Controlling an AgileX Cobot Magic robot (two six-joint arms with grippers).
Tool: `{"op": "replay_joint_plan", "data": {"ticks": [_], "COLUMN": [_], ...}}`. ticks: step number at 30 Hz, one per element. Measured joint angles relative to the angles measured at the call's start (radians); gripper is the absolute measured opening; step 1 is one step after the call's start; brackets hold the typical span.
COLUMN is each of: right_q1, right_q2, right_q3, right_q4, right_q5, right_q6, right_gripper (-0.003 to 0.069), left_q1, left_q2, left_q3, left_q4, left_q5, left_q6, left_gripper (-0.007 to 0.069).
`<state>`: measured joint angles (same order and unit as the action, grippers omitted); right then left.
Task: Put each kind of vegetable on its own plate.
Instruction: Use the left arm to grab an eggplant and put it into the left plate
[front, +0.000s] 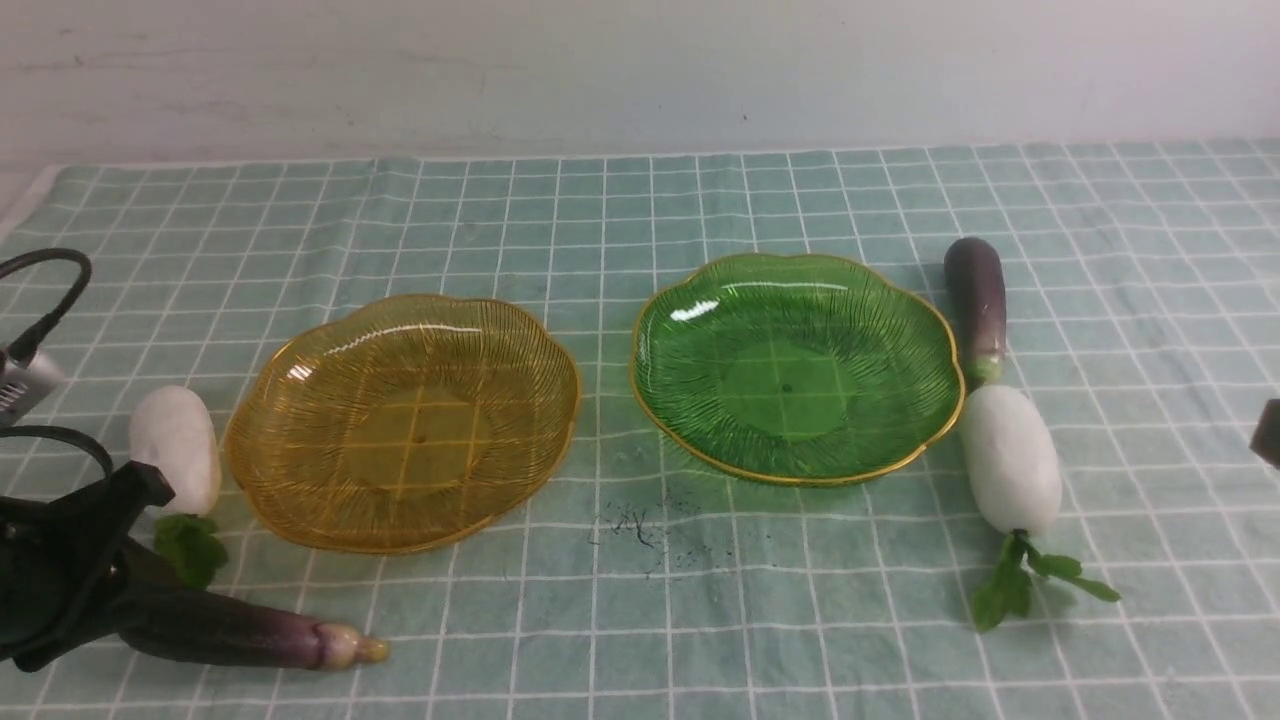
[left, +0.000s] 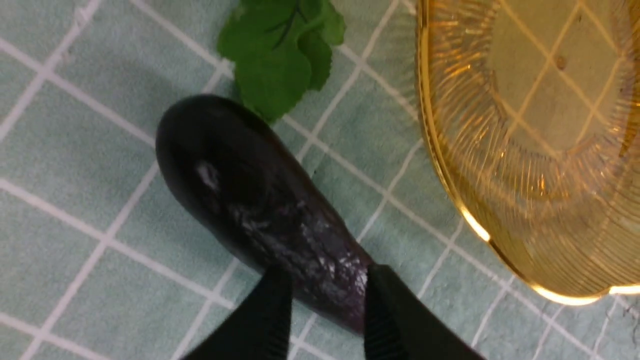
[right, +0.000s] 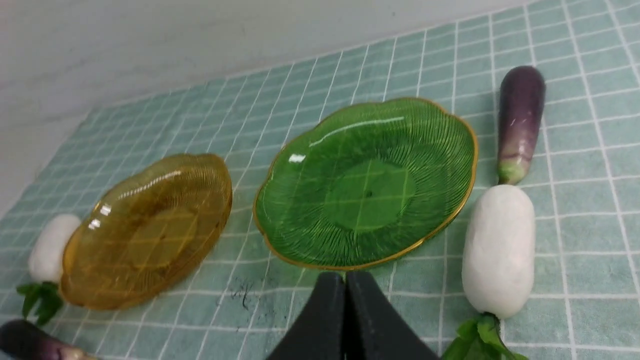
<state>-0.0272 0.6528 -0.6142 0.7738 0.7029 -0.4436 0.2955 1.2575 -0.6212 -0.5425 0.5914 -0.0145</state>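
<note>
My left gripper (left: 327, 274): black fingers hover above near eggplant (front: 250, 632), not yet around it. Eggplant lies front left on checked cloth (front: 640, 200), long axis left-right, pale stem pointing right, skin glossy dark purple. Left radish (front: 178, 448) just behind: plump, matte white, leaves toward me. Amber plate (front: 400, 420), green plate (front: 795, 365): ribbed translucent plastic, scalloped gold rims. Far eggplant (front: 977, 300) right of green plate, stem toward me, meeting right radish (front: 1012, 460). My right gripper (right: 345, 287): fingers pressed together, nothing held.
</note>
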Motion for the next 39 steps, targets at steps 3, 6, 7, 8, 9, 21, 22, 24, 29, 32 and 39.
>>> {"op": "replay_joint_plan", "data": {"ticks": [3, 6, 7, 8, 9, 21, 22, 24, 29, 32, 39], "right_q1": [0.0, 0.0, 0.0, 0.0, 0.0, 0.0, 0.0, 0.0, 0.0, 0.0, 0.0], "right_q2": [0.026, 0.032, 0.032, 0.032, 0.032, 0.032, 0.032, 0.033, 0.064, 0.137, 0.295], "right_q3": [-0.005, -0.005, -0.005, -0.005, -0.005, -0.005, -0.005, -0.005, -0.027, -0.115, -0.322], "right_q4": [0.03, 0.045, 0.045, 0.046, 0.046, 0.05, 0.05, 0.05, 0.045, -0.001, -0.184], "right_q5": [0.016, 0.021, 0.021, 0.021, 0.021, 0.021, 0.021, 0.021, 0.063, 0.176, 0.318], "right_q6": [-0.031, -0.055, -0.056, -0.062, -0.065, -0.076, -0.076, -0.076, -0.038, 0.008, 0.135], "right_gripper": [-0.0014, -0.0014, -0.0014, -0.0014, -0.0014, -0.0014, -0.0014, -0.0014, -0.0014, -0.0014, -0.0014], "left_q1": [0.0, 0.0, 0.0, 0.0, 0.0, 0.0, 0.0, 0.0, 0.0, 0.0, 0.0], "left_q2": [0.004, 0.039, 0.043, 0.066, 0.095, 0.28, 0.287, 0.295, 0.299, 0.299, 0.244], "left_q3": [-0.001, -0.001, -0.001, -0.001, -0.001, -0.003, -0.005, -0.009, -0.011, -0.012, -0.016], "left_q4": [-0.004, -0.006, -0.006, -0.007, -0.007, -0.116, -0.124, -0.134, -0.141, -0.131, -0.075], "left_q5": [-0.002, -0.017, -0.017, -0.026, -0.035, -0.137, -0.143, -0.147, -0.153, -0.125, 0.043], "left_q6": [-0.01, -0.05, -0.05, -0.072, -0.086, -0.07, -0.059, -0.037, 0.035, 0.067, 0.199], "left_gripper": [0.0363, 0.0484, 0.0484, 0.0522, 0.0546, 0.0573, 0.0573, 0.0569, 0.0427, 0.0385, 0.0392]}}
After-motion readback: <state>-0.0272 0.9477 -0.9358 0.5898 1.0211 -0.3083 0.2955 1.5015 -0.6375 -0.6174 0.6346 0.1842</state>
